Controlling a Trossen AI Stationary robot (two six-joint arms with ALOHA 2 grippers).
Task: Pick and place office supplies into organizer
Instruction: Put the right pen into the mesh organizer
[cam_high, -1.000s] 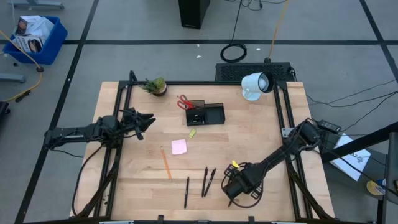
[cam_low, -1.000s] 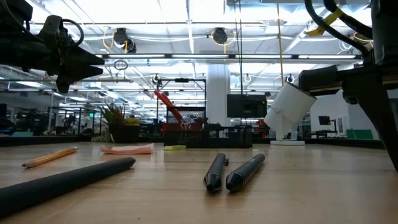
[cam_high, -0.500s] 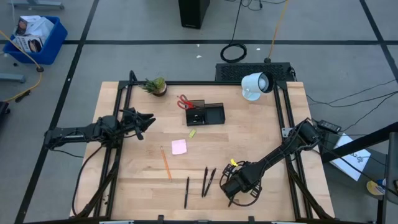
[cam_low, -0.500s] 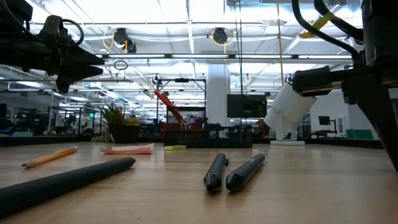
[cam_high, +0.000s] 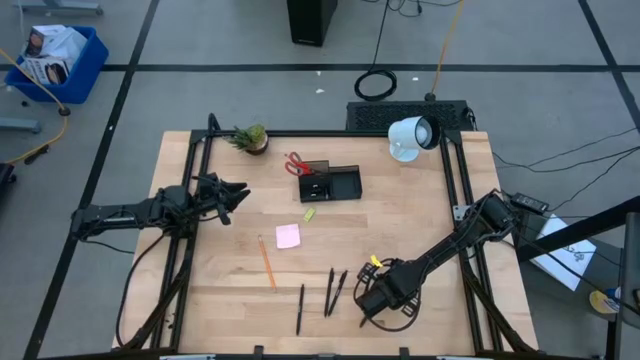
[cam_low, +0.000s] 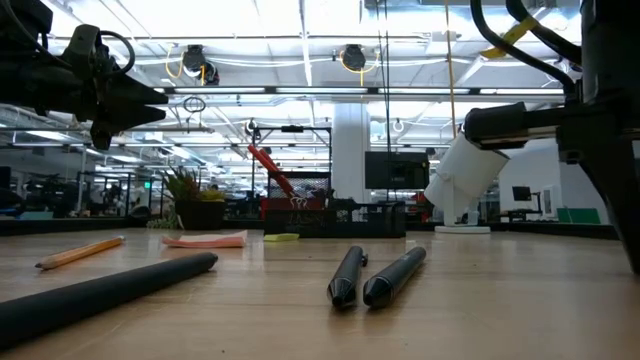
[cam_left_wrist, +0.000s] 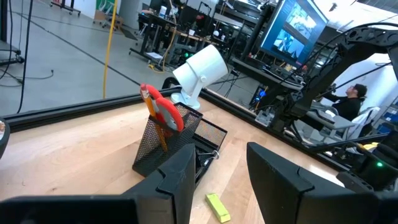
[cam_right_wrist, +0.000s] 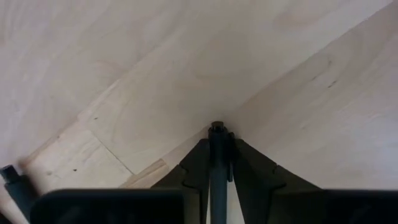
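Right gripper (cam_right_wrist: 216, 155) at 5 o'clock is clamped on a black pen (cam_right_wrist: 217, 163); the scissors (cam_high: 297, 163) and a pencil sit in the organizer (cam_high: 330, 182) at 12, with another pencil (cam_high: 267, 264), sticky pad (cam_high: 288, 236) and three pens (cam_high: 328, 290) left.

Right gripper (cam_right_wrist: 216, 163): fingertips pinch thin black pen (cam_right_wrist: 217, 180); pen's lower length cut off by picture edge. Second pen (cam_right_wrist: 15, 185) cut at edge. Low view: nearest pen (cam_low: 105, 291) cut by left edge. Scissors (cam_left_wrist: 163, 112) blades hidden inside mesh organizer (cam_left_wrist: 169, 142). Yellow piece (cam_high: 309, 214) too small to identify from above.
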